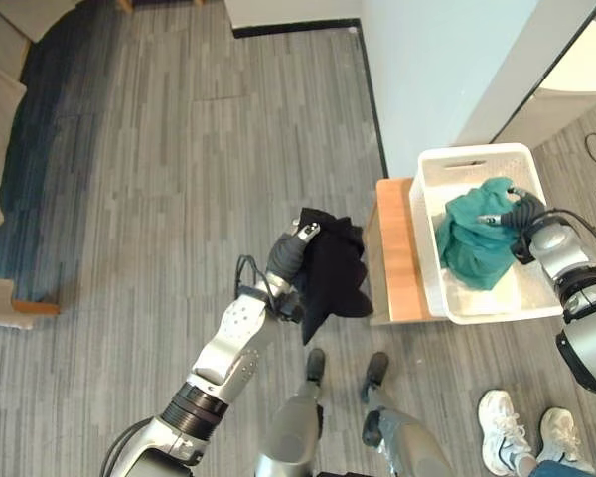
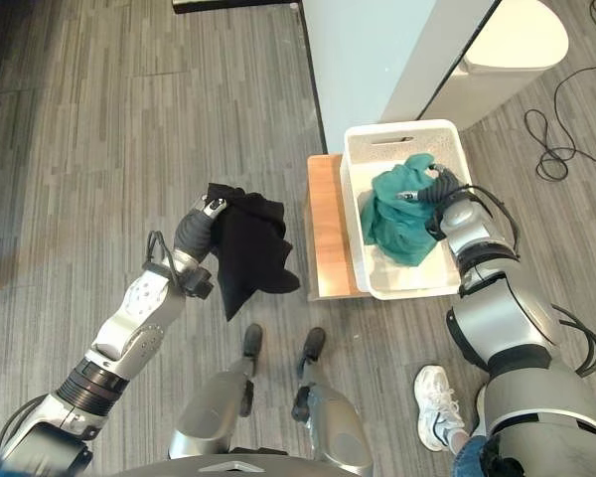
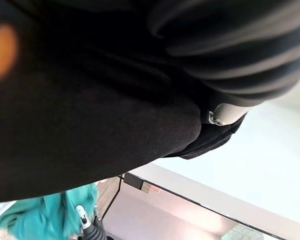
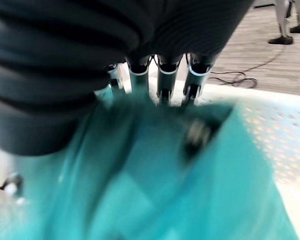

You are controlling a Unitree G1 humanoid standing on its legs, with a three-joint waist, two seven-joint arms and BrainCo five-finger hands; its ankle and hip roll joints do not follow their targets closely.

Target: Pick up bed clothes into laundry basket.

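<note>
A matt black cloth garment (image 1: 332, 268) hung soft. Crumpled teal cloth (image 1: 474, 238) lay in a white perforated plastic basket (image 1: 429, 248) on a smooth wooden worktop (image 1: 398, 258). The floor (image 1: 159, 179) was grey wood-grain.

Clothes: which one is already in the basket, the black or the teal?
The teal cloth, bunched inside the white basket under the right hand. The black cloth hangs from the left hand above the floor.

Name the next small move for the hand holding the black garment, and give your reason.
Probably swing the left hand toward the white basket. It holds the black garment above the floor, beside the wooden stand, while the right hand is already at the teal garment inside the basket.
</note>
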